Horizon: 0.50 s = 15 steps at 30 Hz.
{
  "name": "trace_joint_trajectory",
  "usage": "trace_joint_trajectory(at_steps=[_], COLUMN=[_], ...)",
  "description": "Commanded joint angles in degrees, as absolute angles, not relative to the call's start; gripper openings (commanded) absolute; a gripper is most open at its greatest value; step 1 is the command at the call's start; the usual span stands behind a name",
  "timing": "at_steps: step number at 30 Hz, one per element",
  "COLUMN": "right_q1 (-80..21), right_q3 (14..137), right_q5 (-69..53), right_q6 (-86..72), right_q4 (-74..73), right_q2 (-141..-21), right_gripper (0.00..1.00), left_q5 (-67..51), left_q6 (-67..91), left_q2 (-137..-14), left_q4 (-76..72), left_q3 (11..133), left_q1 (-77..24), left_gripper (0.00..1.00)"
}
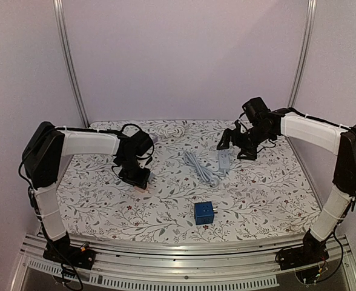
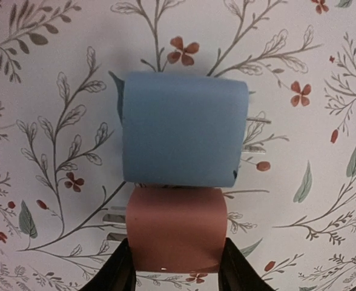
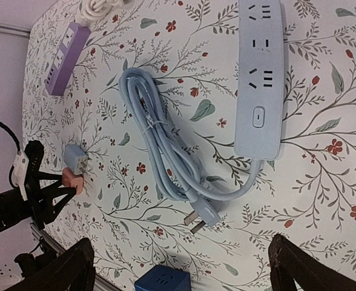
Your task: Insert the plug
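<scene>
the left gripper (image 1: 138,180) was pictured low over the left half of the floral-covered table (image 1: 269,206), its fingers (image 2: 118,276) set against both sides of a pink plug (image 2: 177,230). whether the plug was already pinched could not be told. a grey-blue plug (image 2: 184,127) was found touching the pink one, just beyond it from the fingers, and metal prongs were glimpsed jutting sideways from each, across the line of the fingers. a coiled cable (image 1: 202,168) was laid near the table's middle, with a blue cube (image 1: 203,212) toward the near edge. further right, the pale power strip (image 3: 261,79) was stretched with its long axis running roughly from near edge to far edge, well apart from the pink plug. the right gripper (image 1: 235,147) was shown spread wide high above the table near that strip, with nothing gripped. the plug was judged nearer the left arm and the strip nearer the right, so a carry rightward across the table was expected before any insertion.
</scene>
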State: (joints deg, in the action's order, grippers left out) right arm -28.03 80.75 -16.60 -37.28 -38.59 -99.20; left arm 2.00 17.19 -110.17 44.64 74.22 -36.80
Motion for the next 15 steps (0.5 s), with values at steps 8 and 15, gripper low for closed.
trace_joint_trajectory(at_steps=[8, 15], right_q1=[-28.2, -28.2], right_q3=[81.9, 82.5], right_q5=[-16.0, -15.9], right_q6=[-38.3, -38.9], right_q4=[-39.7, -40.0], right_q2=[-100.4, -100.8], right_gripper=[0.99, 0.99], left_q5=[-4.0, -8.0], left_q6=[31.7, 30.3], left_q2=[-109.9, -107.8], left_q4=[46.1, 47.3], left_q3=[74.4, 76.1], left_q1=[-38.8, -41.1], left_gripper=[0.32, 0.57])
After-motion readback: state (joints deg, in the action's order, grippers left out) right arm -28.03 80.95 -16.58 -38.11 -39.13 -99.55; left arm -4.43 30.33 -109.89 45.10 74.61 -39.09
